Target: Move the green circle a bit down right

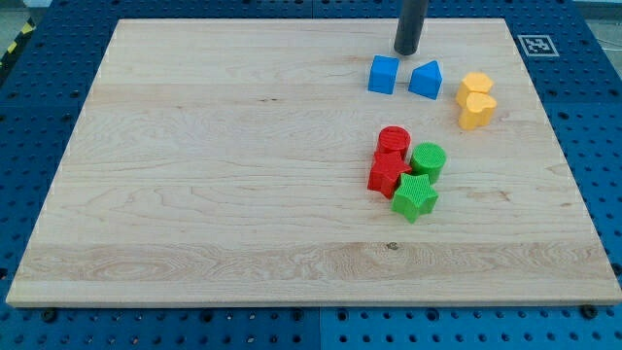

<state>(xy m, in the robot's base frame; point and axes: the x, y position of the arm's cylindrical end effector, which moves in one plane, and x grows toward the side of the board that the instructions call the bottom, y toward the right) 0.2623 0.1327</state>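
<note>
The green circle (428, 159) lies right of centre on the wooden board (194, 175). It touches the red circle (394, 140) at its upper left, the red star (388, 175) at its left and the green star (415, 196) below it. My tip (406, 52) is near the board's top edge, just above the gap between the blue cube (384, 74) and the blue triangle (425, 79). It is well above the green circle and touches no block.
A yellow hexagon (476, 85) and a yellow heart (475, 110) sit together to the right of the blue triangle. A black-and-white marker tag (535, 44) is at the board's top right corner.
</note>
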